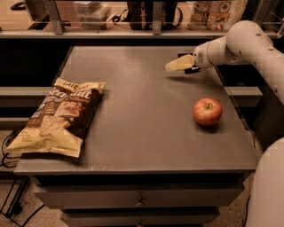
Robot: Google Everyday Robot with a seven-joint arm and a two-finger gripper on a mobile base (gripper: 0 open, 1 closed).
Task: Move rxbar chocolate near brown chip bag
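Note:
The brown chip bag lies flat at the table's left side, with a dark brown middle and yellow-tan ends. My gripper hovers low over the far right part of the table, pointing left, on a white arm that comes in from the right. A small dark flat shape shows just behind the gripper; it may be the rxbar chocolate, and it is mostly hidden by the gripper. I cannot tell whether the gripper touches it. The gripper is far from the chip bag.
A red apple sits on the grey table at the right, in front of the gripper. A shelf with bags and boxes runs behind the table. Drawers sit under the table's front edge.

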